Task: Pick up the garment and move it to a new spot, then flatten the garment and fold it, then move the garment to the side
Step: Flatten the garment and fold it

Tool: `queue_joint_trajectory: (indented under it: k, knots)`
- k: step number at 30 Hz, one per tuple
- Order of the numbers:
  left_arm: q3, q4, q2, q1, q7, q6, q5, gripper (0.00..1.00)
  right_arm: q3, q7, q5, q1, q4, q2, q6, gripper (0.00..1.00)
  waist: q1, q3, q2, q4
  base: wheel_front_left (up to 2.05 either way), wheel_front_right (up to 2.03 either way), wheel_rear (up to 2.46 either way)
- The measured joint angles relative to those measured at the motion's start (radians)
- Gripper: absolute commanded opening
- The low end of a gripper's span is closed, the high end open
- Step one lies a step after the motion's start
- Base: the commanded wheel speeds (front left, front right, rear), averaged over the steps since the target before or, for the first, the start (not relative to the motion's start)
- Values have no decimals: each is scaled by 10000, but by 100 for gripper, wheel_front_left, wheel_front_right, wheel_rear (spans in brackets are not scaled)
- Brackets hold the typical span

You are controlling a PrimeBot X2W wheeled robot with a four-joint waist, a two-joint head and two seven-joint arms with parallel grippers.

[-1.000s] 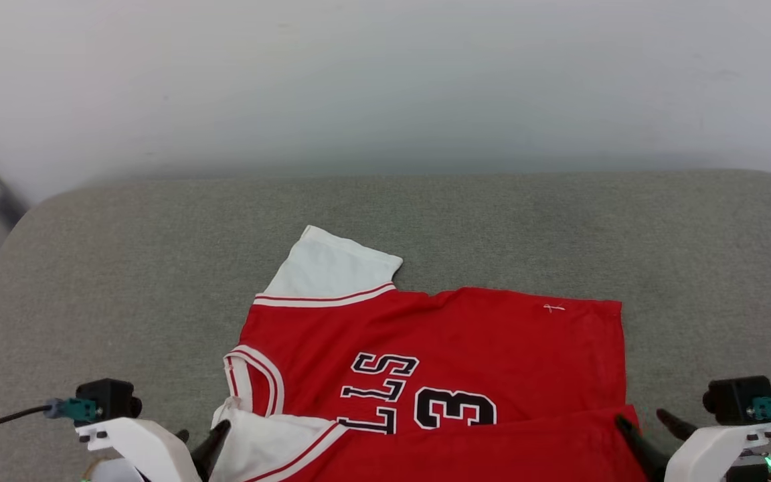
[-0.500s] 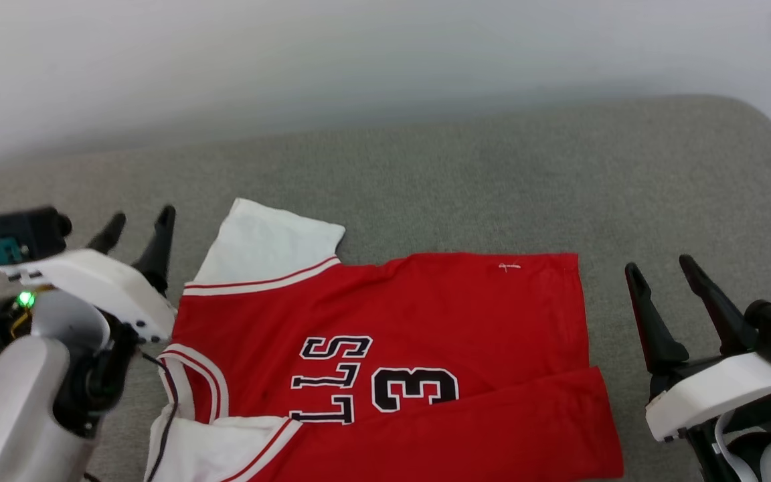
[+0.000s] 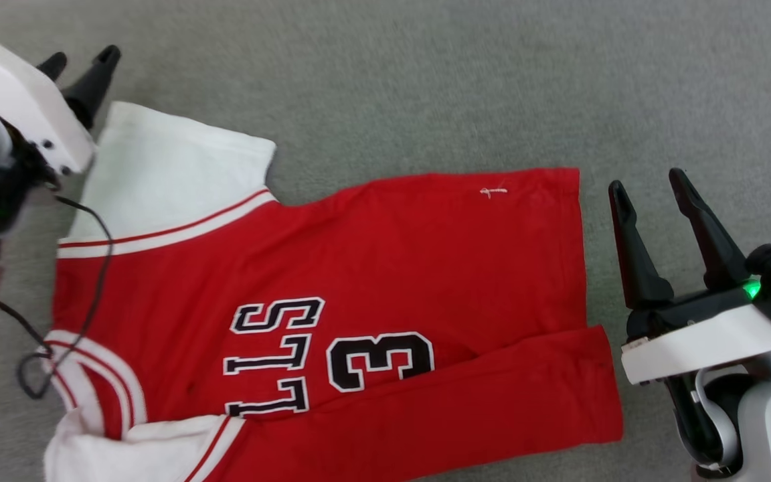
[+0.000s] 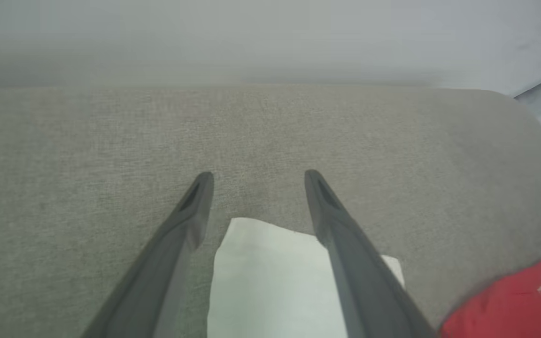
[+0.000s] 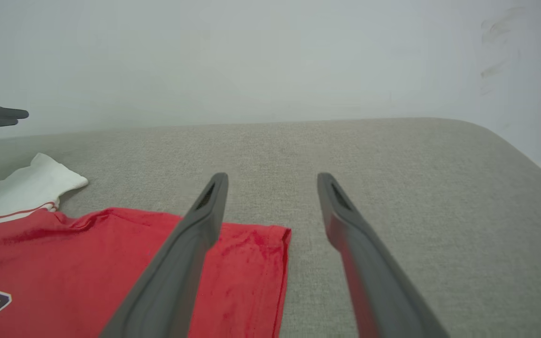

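The garment [image 3: 385, 268], a red jersey with white sleeves and black lettering, lies on the grey cushion with its near edge folded over. My left gripper [image 3: 81, 60] hovers open at the upper left, above the far white sleeve [image 3: 164, 167]. In the left wrist view that sleeve [image 4: 270, 281] lies under and between the spread fingers of the left gripper [image 4: 256, 178]. My right gripper [image 3: 646, 184] stands open just right of the garment's hem. The right wrist view shows the right gripper [image 5: 270, 178] with the garment's far hem corner [image 5: 251, 263] between its fingers.
The grey fabric cushion [image 3: 425, 80] stretches beyond the garment. A pale wall [image 5: 270, 56] rises behind it. The cushion's rounded right corner [image 5: 510, 145] drops off toward the floor. A black cable [image 3: 88, 268] from the left arm hangs over the garment's left side.
The head camera has tilted down and closer. Both arms have moved from the near edge; the left gripper has reached out over the far white sleeve, the right beside the hem.
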Motion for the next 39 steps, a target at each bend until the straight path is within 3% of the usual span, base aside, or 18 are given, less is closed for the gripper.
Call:
queue_joint_trajectory:
  k: [8,12,13,14,15,21,29,39]
  knots:
    - [-523,940,1039,-921,3609,-142,-671,100,192,-199,178,-208,407,123,0,100,0,1003,0,-738,0,0,0]
    - [-614,859,1356,-1213,4966,249,-980,100,157,-205,362,-250,571,159,0,100,-1,1281,0,-946,0,0,0]
    - [-610,828,1379,-1231,5139,351,-1057,60,148,-205,393,-280,596,161,0,100,-1,1322,0,-979,0,0,0]
    - [-606,805,1377,-1239,5287,453,-1127,36,146,-180,433,-324,625,167,0,100,-2,1356,0,-999,0,0,0]
    - [-604,771,1373,-1238,5356,483,-1166,0,146,-157,504,-361,658,171,0,100,-3,1383,0,-1009,0,0,0]
    - [-550,754,1145,-954,4941,451,-1266,0,211,815,1145,-916,1087,10,2,100,-2,1242,0,-936,0,0,0]
    - [-892,652,328,-1083,4111,-77,-968,0,575,4707,2554,-2466,2504,-1294,0,100,-1,789,0,-177,0,0,0]
    - [-1160,-88,38,-1660,3712,-535,-577,0,558,7981,2872,-4063,3678,-1739,-2,100,-2,869,0,919,0,0,0]
